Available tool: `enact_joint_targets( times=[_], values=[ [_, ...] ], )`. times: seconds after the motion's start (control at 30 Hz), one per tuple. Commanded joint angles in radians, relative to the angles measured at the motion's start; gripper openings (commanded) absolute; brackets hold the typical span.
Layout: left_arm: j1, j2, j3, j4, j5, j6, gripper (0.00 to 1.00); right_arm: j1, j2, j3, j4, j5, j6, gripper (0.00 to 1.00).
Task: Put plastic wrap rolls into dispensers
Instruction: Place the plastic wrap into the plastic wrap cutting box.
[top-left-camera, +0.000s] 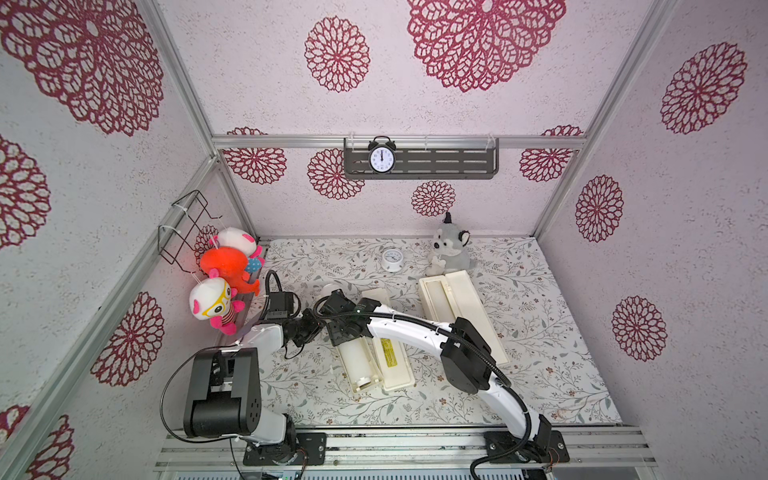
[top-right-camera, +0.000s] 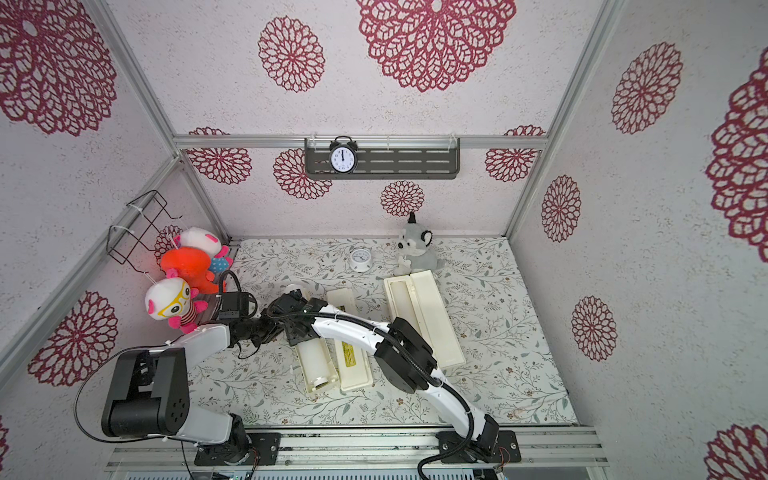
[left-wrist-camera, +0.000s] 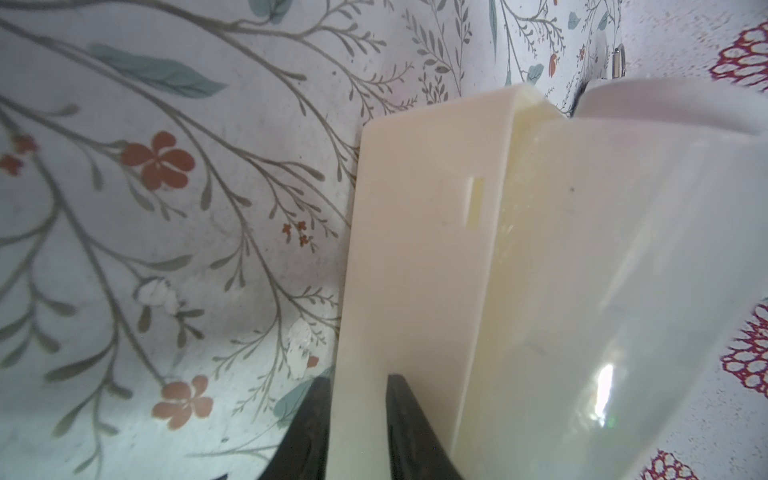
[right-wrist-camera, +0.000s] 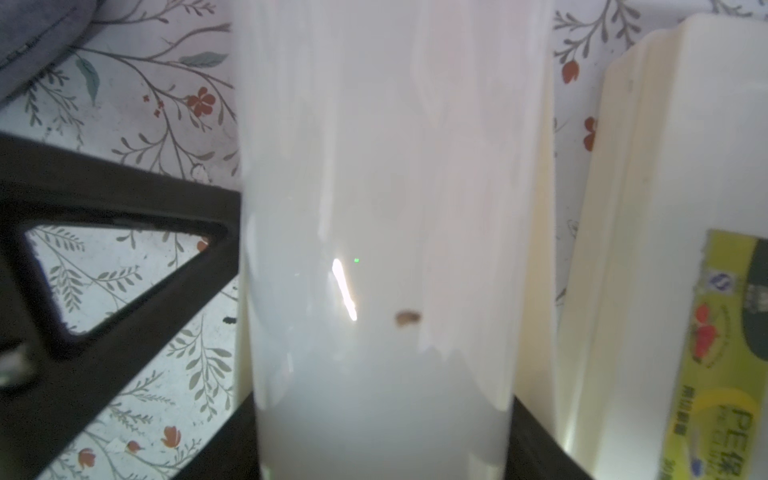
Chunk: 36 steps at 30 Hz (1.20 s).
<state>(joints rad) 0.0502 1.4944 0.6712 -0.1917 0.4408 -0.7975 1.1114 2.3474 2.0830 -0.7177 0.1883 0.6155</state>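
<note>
The left gripper is at the outer side wall of the near dispenser, one black finger outside against the mat, the other in front of that wall; its jaws stand narrow, part open. Outward from it the flowered table lies bare toward the left wall, though the hanging plush toys crowd close behind the arm.

The right gripper straddles a roll, fingers on both flanks, jaws moderately wide around it. In both top views this roll lies lengthwise in the near dispenser's tray, core end showing at the near end; its far end pokes out beyond the gripper. The dispenser's lid, with its yellow label, lies flat just beside the roll.

The second dispenser lies open well off to the right gripper's right, partly beneath that arm, its tray showing no roll. Farther back stand a small clock and a grey plush.
</note>
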Motion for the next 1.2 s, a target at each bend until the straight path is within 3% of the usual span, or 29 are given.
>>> enact_joint_targets(
  times=[0.0, 0.6, 1.17],
  values=[
    [-0.019, 0.019, -0.004, 0.029, 0.018, 0.003, 0.28, 0.005, -0.136, 0.015, 0.027, 0.023, -0.029, 0.46],
    [-0.050, 0.037, 0.001, 0.038, 0.000, 0.004, 0.28, -0.042, -0.243, -0.042, 0.135, -0.058, 0.012, 0.45],
    [-0.050, 0.026, 0.006, 0.021, -0.016, 0.015, 0.28, -0.027, -0.181, 0.010, -0.017, -0.086, 0.011, 0.45]
  ],
)
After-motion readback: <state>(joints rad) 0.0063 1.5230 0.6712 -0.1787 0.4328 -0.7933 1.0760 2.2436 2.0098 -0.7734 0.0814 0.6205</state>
